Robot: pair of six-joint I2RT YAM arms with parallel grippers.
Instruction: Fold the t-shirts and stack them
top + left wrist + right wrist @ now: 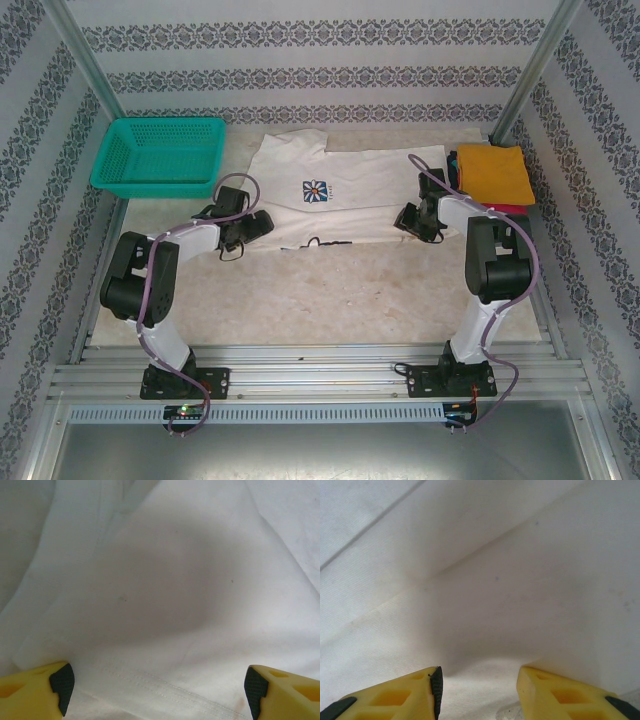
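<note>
At the far middle of the tabletop (330, 295), the white t-shirt (370, 185) lies spread flat with its blue-square daisy print (317, 190) facing up, between the teal mesh basket (150, 185) at the far left and a stack of folded shirts at the far right. The orange shirt (492, 172) tops that stack, and a red shirt (512, 208) shows at its near edge. The left tool (250, 230) sits at the white shirt's near left corner. In the left wrist view this tool (155, 682) is released, with its yellow fingers (37, 687) spread wide above plain white cloth and a stitched hem running between them. The right tool (412, 220) is at the shirt's near right edge. In its own wrist view the right tool (480, 680) has its jaws partway apart (white cloth fills the gap), and I cannot tell whether they pinch the fabric or merely stand over it.
</note>
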